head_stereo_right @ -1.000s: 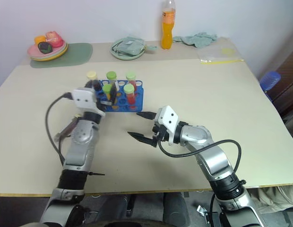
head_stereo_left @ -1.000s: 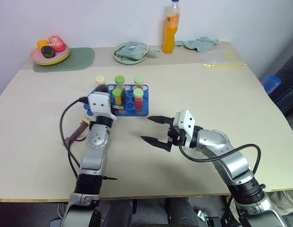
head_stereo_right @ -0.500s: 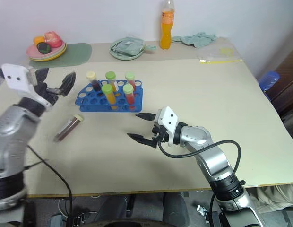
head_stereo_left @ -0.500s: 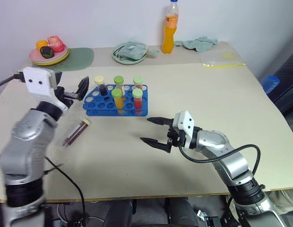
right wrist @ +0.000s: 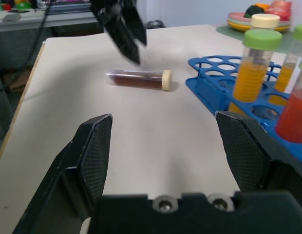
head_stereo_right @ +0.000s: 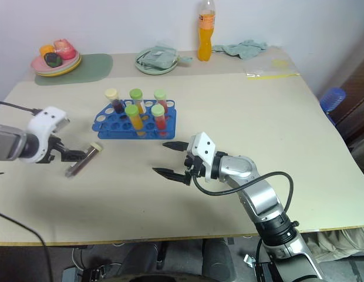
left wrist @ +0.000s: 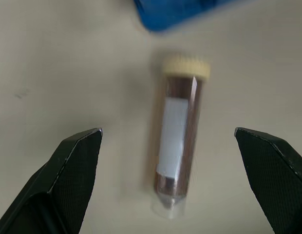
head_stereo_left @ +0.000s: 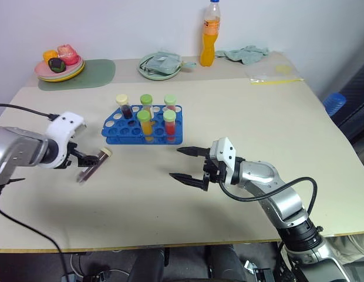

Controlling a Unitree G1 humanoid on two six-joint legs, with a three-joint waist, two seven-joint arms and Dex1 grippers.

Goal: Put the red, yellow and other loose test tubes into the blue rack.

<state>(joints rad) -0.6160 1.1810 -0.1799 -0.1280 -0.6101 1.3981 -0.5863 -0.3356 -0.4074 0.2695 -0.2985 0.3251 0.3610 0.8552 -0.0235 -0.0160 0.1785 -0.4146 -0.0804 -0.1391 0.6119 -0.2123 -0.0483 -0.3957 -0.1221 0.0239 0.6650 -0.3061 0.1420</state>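
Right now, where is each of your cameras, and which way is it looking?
Left eye: on my head, looking down over the table at the blue rack; both arms show.
Right eye: beside it, same scene.
Left wrist: on my left arm, looking down between the open left claw at the lying maroon tube.
Right wrist: on my right arm, looking level across the table past the open right claw.
Both wrist views share that tube and the rack.

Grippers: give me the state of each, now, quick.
Left gripper: open, holding nothing, poised over the lying maroon tube.
Right gripper: open, holding nothing, above the table.
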